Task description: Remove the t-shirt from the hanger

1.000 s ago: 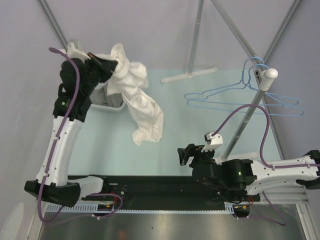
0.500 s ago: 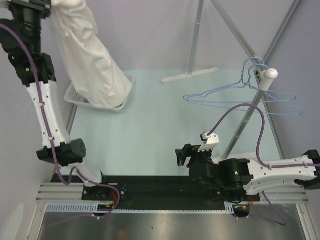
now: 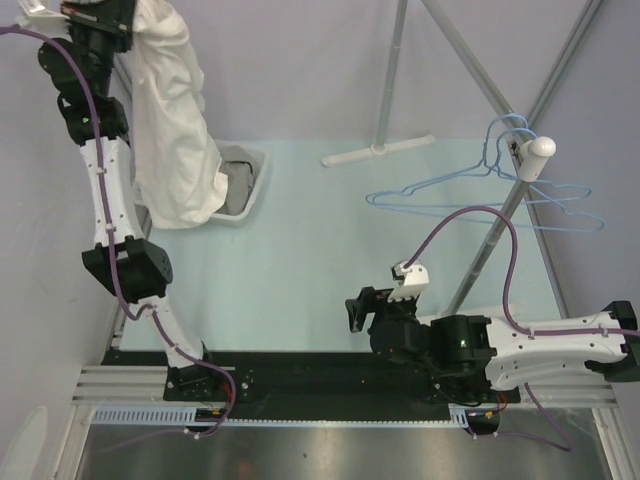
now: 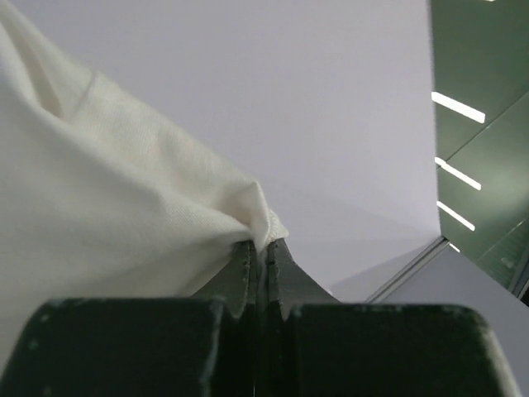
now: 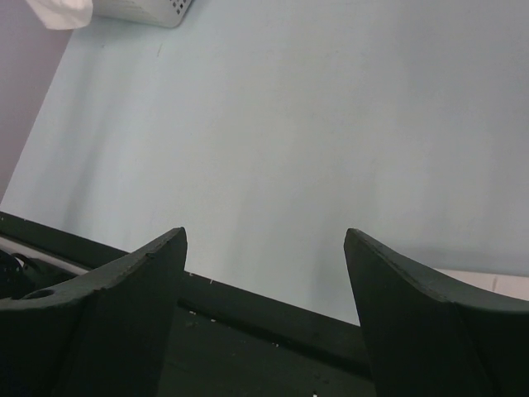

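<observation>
T-shirt [image 3: 178,130] cloth was pinched in the left gripper [image 4: 266,246], jaws pressed together on a fold — the right gripper [image 5: 264,236] gaped wide, empty. White and creased, it hung over the basket [image 3: 258,175], off the hanger [image 3: 440,180].

The pale green table [image 3: 330,240] carried a white perforated basket [image 3: 250,190] at its far left corner. A pole's white foot [image 3: 378,151] rested near the far edge.
</observation>
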`<state>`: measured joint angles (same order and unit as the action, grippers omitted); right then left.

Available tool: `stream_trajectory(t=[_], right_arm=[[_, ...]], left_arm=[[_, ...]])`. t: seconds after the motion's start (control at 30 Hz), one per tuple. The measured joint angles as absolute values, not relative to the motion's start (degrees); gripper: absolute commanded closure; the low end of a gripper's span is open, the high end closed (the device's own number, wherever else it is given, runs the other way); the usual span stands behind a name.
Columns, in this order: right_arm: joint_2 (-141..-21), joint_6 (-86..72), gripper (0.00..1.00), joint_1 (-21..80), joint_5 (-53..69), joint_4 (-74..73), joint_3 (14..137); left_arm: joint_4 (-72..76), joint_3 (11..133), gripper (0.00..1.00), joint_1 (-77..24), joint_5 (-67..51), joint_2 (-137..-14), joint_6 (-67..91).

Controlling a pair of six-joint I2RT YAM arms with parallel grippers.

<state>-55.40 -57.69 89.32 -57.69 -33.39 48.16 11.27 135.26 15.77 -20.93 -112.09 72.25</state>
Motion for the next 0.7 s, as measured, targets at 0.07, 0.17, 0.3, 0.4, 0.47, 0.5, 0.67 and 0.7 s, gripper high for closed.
stream_trajectory(t=[0.07, 0.17, 0.3, 0.4, 0.47, 0.5, 0.67, 0.7], right_arm=[[-55.66, -57.30, 0.18, 89.06, -57.47, -32.95, 48.16], [-55.77, -56.86, 0.18, 89.01, -57.30, -32.14, 48.16], [-56.10, -56.55, 0.18, 88.86, -56.82, -31.31, 48.16], [-56.31, -56.45, 0.18, 88.77, -56.31, -31.03, 48.16], [-56.29, -56.47, 0.18, 88.77, -56.05, -30.96, 48.16], [-56.29, -56.47, 0.18, 88.77, -56.01, -30.98, 48.16], [-56.07, -56.53, 0.18, 88.77, -55.79, -30.65, 48.10], [-55.96, -56.55, 0.18, 88.77, -55.75, -30.50, 48.07]], left_arm=[[9.30, 132.16, 1.00, 14.79, -23.16, -112.12, 71.40], [3.75, 129.64, 1.00, 12.73, -27.42, -112.20, 69.08], [-2.22, 122.85, 1.00, 9.82, -30.26, -109.25, 63.53], [-7.81, 109.21, 1.00, 7.86, -27.57, -101.36, 58.11], [-11.16, 100.92, 1.00, 7.01, -24.27, -95.68, 54.63], [-12.01, 97.58, 1.00, 6.92, -22.55, -93.19, 53.17], [-11.66, 83.74, 1.00, 7.66, -16.40, -83.53, 49.69], [-10.63, 80.03, 1.00, 8.08, -15.57, -81.65, 49.63]])
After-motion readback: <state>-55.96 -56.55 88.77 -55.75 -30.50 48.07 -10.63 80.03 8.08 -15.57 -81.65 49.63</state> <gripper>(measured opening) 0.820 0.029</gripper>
